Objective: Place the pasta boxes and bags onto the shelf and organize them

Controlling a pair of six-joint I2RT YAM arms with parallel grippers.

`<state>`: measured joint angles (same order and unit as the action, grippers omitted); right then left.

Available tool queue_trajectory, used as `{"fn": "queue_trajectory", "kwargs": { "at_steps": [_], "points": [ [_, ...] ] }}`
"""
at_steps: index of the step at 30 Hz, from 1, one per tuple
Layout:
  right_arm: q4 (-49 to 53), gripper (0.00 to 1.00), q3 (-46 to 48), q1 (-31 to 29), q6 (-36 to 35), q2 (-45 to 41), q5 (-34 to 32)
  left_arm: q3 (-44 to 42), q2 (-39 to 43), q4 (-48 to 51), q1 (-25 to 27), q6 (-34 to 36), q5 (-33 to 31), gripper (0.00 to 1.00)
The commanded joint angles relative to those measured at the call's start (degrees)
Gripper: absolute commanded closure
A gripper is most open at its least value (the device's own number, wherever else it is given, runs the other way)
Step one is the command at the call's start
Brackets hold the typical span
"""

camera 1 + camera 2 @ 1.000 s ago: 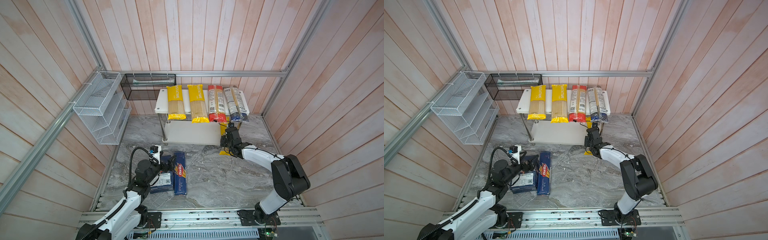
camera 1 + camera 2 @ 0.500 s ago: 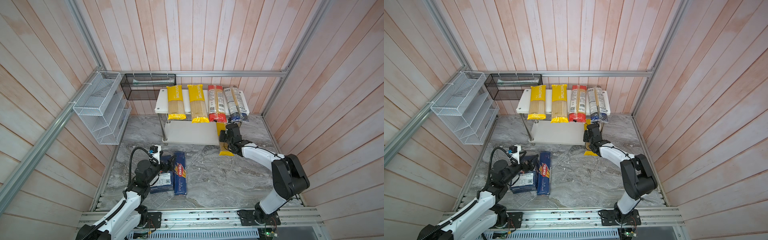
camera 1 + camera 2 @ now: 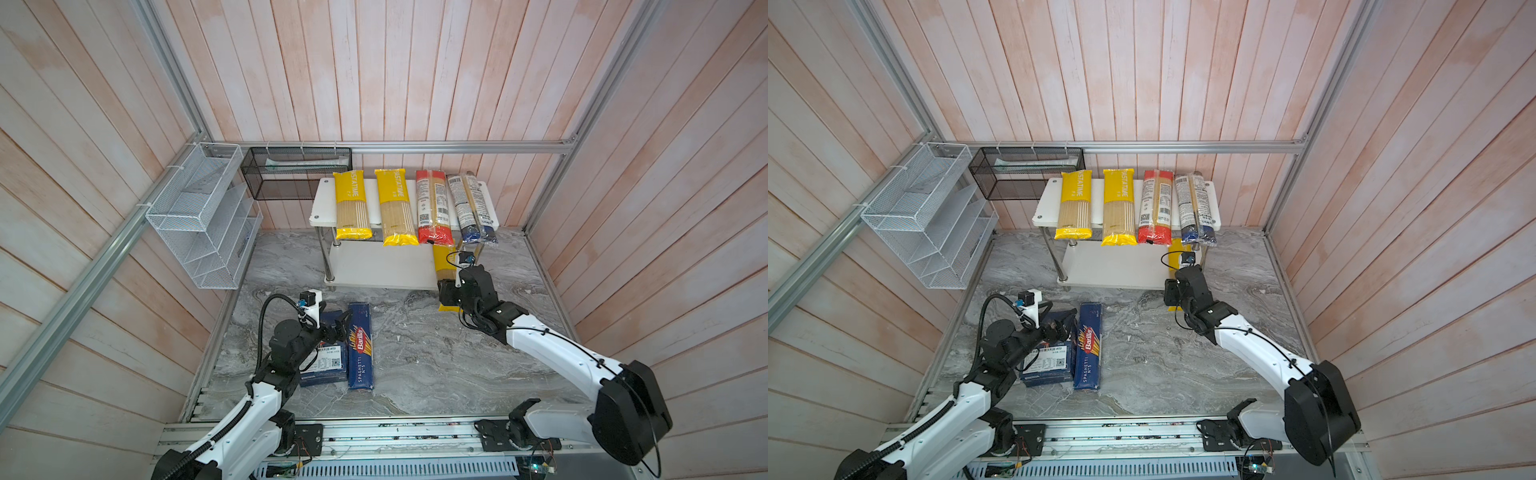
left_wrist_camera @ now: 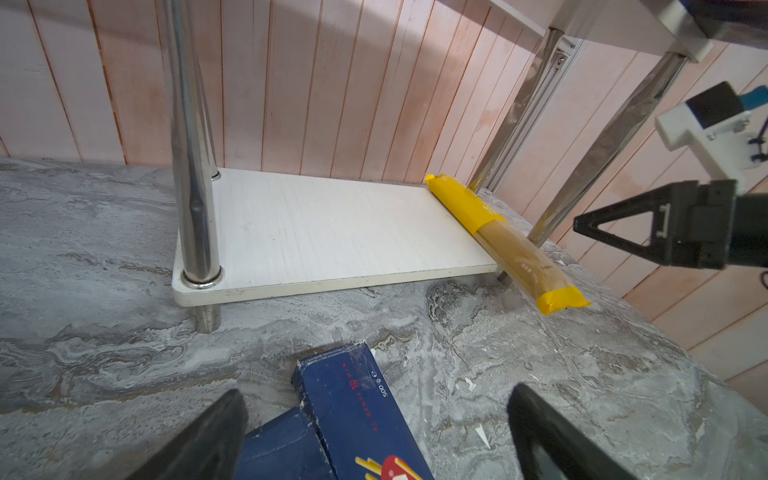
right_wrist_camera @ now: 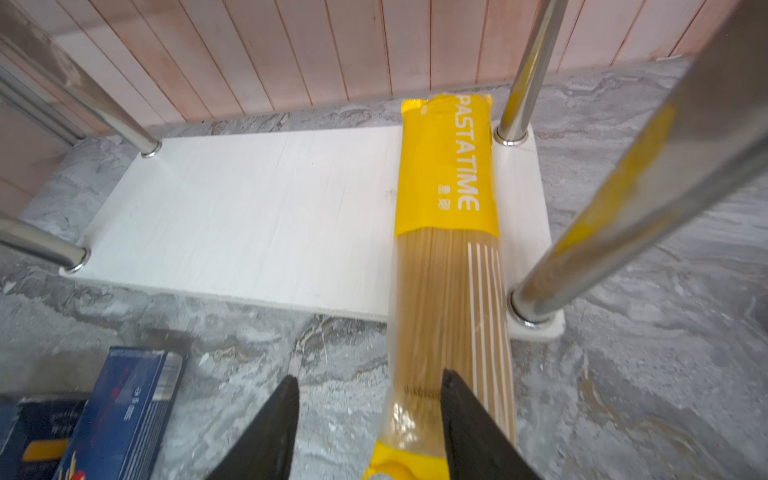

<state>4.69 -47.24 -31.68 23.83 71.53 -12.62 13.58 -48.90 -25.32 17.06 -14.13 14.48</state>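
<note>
Several spaghetti bags lie side by side on the top board of the shelf (image 3: 322, 208): two yellow ones (image 3: 352, 208), a red-ended one (image 3: 432, 208) and a blue-ended one (image 3: 471, 208). A third yellow bag (image 5: 446, 208) rests on the lower board (image 5: 270, 216), its near end sticking out over the floor. My right gripper (image 5: 370, 386) is open at that end, one finger over the bag. Two dark blue boxes lie on the floor, a wide one (image 3: 328, 365) and a narrow one (image 3: 360, 349). My left gripper (image 4: 376, 392) hovers open over their far ends.
A white wire-mesh rack (image 3: 199, 216) hangs on the left wall and a black mesh basket (image 3: 297, 172) on the back rail. Chrome legs (image 5: 519, 95) flank the yellow bag on the lower board. Most of the lower board to the bag's left is bare.
My right gripper has opened, let go of the yellow bag on the lower board and drawn back a little. The left arm and the boxes have not moved.
</note>
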Motion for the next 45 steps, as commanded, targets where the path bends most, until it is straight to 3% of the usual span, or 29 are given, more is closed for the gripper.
{"fn": "queue_trajectory", "kwargs": {
  "at_steps": [1, 11, 45],
  "points": [
    [5.9, 0.46, 2.7, -0.4, 3.0, -4.4, 3.5, 0.1, 0.1, -0.7, 0.2, 1.1, -0.5, 0.0],
    [8.6, 0.45, 9.7, -1.3, 7.0, -12.2, 9.1, 0.0, 0.1, -1.0, 0.2, 0.9, -0.7, 0.0],
    [-4.6, 0.44, 15.9, 1.7, 9.0, -5.9, 15.6, -0.2, -0.3, -1.8, 0.2, 1.2, 0.4, 0.0]
  ]
}}
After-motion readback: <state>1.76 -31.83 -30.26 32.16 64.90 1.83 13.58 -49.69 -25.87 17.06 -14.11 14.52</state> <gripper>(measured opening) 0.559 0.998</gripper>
